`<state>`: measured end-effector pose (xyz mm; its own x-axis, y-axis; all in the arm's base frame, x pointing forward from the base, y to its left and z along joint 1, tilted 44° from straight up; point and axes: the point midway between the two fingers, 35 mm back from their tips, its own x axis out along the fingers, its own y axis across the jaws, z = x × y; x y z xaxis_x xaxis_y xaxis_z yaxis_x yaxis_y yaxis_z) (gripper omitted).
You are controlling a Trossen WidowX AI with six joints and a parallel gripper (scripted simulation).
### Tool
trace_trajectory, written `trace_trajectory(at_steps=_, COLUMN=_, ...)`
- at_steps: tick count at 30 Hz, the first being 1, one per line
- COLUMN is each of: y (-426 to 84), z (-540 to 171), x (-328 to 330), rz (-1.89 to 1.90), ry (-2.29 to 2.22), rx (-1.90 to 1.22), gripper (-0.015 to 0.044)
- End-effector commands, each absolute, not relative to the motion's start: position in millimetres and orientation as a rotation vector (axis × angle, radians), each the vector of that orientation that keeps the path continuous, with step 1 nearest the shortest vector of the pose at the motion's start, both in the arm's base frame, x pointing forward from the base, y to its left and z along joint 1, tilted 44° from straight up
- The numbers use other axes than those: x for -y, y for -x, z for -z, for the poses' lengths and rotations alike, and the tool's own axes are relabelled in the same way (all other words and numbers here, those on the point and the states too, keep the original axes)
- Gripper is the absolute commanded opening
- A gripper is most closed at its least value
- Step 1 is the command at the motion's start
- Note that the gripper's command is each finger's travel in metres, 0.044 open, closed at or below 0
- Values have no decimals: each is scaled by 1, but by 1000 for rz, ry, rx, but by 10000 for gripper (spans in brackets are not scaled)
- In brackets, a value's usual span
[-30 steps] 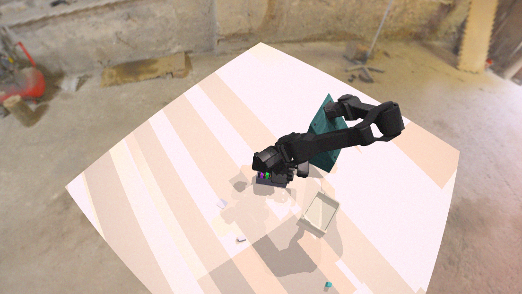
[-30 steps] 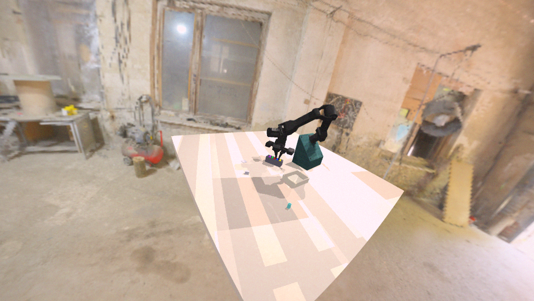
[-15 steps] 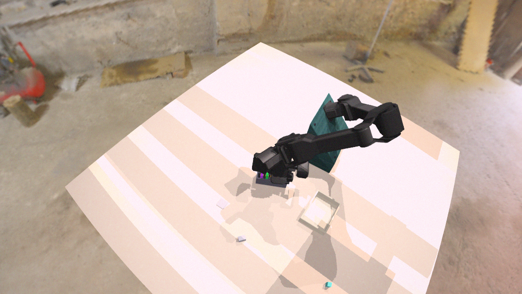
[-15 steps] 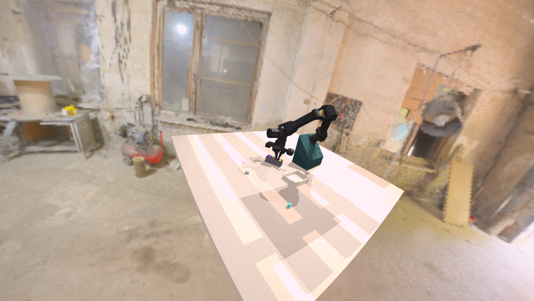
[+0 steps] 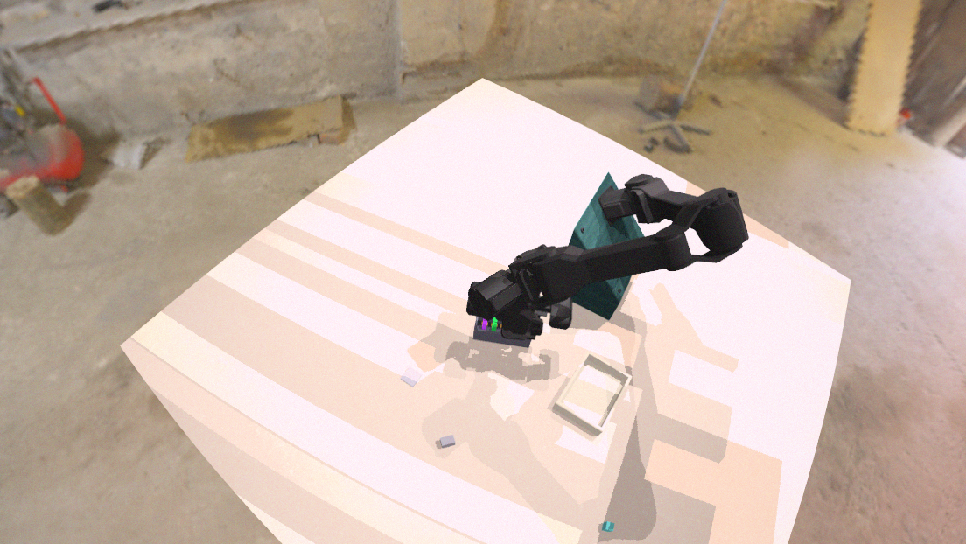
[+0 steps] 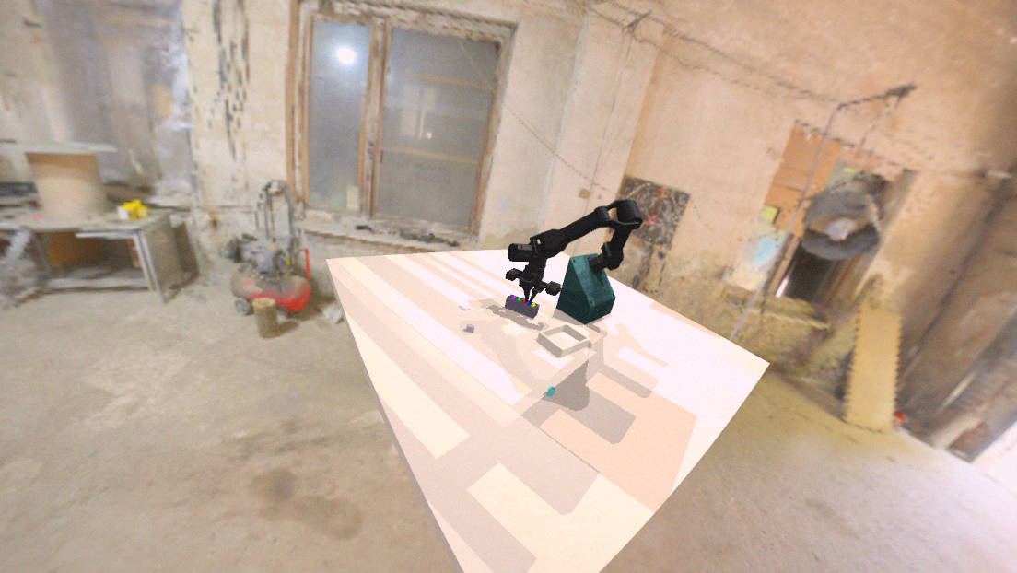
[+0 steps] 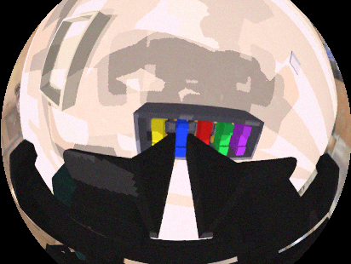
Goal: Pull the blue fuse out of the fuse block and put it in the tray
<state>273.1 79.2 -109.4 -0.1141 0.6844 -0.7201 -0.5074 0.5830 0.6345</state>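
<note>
Jaws closed on the blue fuse, which is seated in the fuse block near the table's middle, between the yellow fuse and red fuse. Fuse axis vertical, in line with the gripper. The tray lies close by, to the near right of the block; extraction judged to need a straight lift.

Top view: looking down at a slant from high above the table, fairly near, facing the far wall. Exterior view: standing well back at a raised height, facing the window wall, taking in the whole table. Wrist view: fisheye, riding close above the fuse block, looking past the gripper. All three are sharing block and tray.
</note>
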Motion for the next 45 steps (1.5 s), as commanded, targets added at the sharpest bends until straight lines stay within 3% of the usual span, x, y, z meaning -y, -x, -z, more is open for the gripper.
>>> trace_trajectory(at_steps=1, y=-275, z=108, x=-77, rz=-1020, ry=-162, rx=-1342, gripper=0)
trace_trajectory(at_steps=45, y=-277, z=92, x=-62, rz=-1017, ry=-166, rx=-1343, gripper=0)
